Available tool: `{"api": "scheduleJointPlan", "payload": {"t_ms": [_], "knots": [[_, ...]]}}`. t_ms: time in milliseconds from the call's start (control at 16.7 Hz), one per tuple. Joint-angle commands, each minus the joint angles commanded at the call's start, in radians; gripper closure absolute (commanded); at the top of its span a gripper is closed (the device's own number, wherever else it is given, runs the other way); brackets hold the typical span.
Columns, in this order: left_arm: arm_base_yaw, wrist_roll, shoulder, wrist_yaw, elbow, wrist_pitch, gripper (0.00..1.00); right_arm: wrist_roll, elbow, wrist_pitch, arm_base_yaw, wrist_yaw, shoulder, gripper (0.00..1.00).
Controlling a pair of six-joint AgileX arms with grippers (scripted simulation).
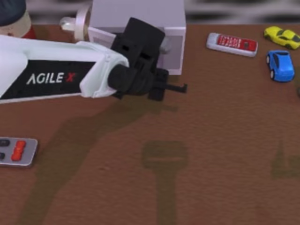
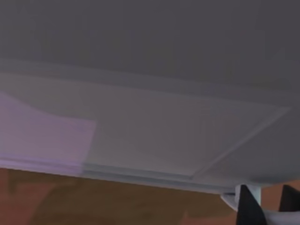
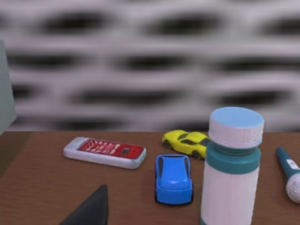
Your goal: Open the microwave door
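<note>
Upper centre of the top view: left gripper (image 1: 171,87) sits at the front face of the microwave (image 1: 140,16), black wrist block lying across the microwave door (image 1: 101,36). White AgileX forearm runs in from the left edge of the frame. Whether this gripper is open or closed on anything: cannot tell from either view.

Left wrist view: close on the door's pale window, with a lilac patch of light on the microwave's front at one side and brown table below the door's lower edge. A white bar handle (image 2: 255,191) shows just beside the gripper's dark tips.

Microwave stands at the upper edge of the table (image 1: 211,140), left of centre; its control strip (image 1: 174,51) is on the right of the front, right of the wrist block.

Right gripper (image 3: 89,211): only a dark wedge at the lower edge of its wrist view; open or closed, cannot tell. Not seen in the top view.

Other items, top view:
- red-and-white phone (image 1: 232,44), upper right
- yellow toy car (image 1: 282,36) and blue toy car (image 1: 280,64), far upper right
- grey remote (image 1: 16,151) with red buttons, lower left edge

Right wrist view adds a white bottle (image 3: 232,173) with teal collar and pale blue cap, standing upright near the blue car.
</note>
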State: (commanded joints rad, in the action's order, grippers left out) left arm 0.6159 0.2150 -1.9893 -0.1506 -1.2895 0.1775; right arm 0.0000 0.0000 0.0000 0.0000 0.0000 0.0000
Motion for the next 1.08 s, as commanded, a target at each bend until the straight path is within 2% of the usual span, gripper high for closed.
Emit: {"api": "scheduleJointPlan", "payload": {"t_ms": [240,1080], "knots": [[-0.019,-0.052,0.035,0.045,0.046,-0.024,1.00,0.000,0.000,0.000,0.000,0.000,0.000,0.00],[-0.020,-0.054,0.037,0.046,0.047,-0.025,1.00,0.000,0.000,0.000,0.000,0.000,0.000,0.00]]}}
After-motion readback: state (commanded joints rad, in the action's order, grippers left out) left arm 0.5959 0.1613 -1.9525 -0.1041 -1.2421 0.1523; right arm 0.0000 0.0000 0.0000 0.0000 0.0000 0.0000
